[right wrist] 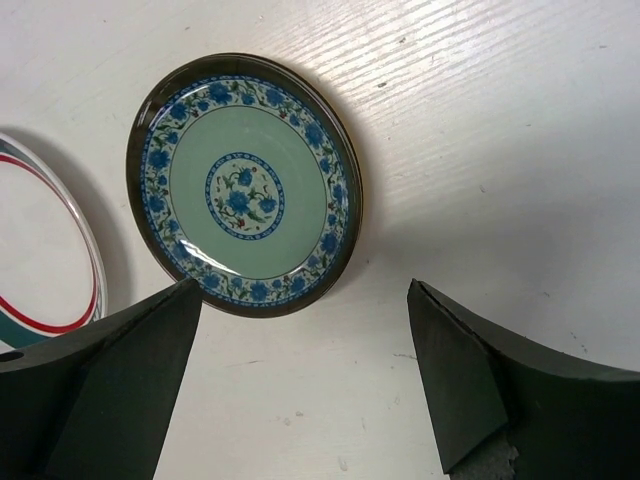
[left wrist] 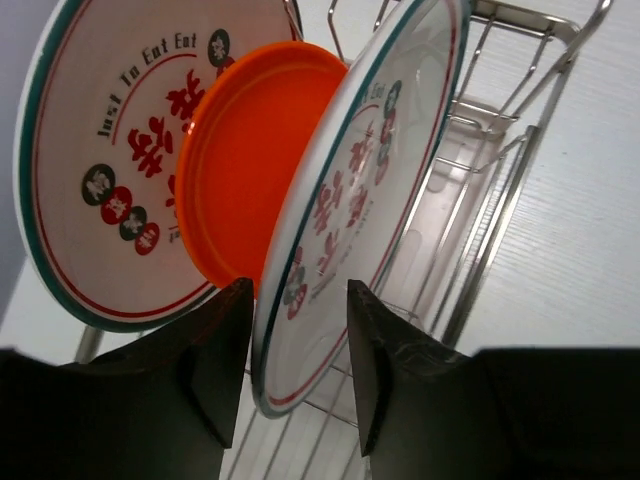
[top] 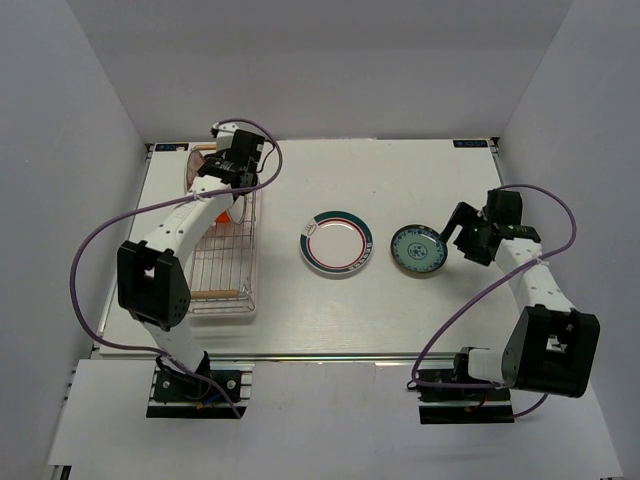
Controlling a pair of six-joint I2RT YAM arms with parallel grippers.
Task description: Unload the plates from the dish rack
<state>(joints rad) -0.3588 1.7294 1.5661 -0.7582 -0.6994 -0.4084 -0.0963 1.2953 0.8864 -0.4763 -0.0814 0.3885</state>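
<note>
The dish rack (top: 225,285) stands at the left and also shows in the left wrist view (left wrist: 500,200). Its far end holds a white plate with red-green marks (left wrist: 100,180), an orange-red plate (left wrist: 250,160) and a second white marked plate (left wrist: 350,200), which is tilted. My left gripper (top: 220,170) (left wrist: 298,288) is closing on the lower rim of this tilted plate. The white plate with the green/red band (top: 336,243) (right wrist: 50,260) and the teal-blue plate (top: 417,248) (right wrist: 245,185) lie flat on the table. My right gripper (top: 455,238) (right wrist: 302,292) is open and empty just right of the teal plate. No yellow plate is in view.
The near half of the rack holds no plates; a wooden handle (top: 215,293) crosses its near end. White walls close off the table at the left, right and back. The arm bases (top: 190,385) sit at the near edge.
</note>
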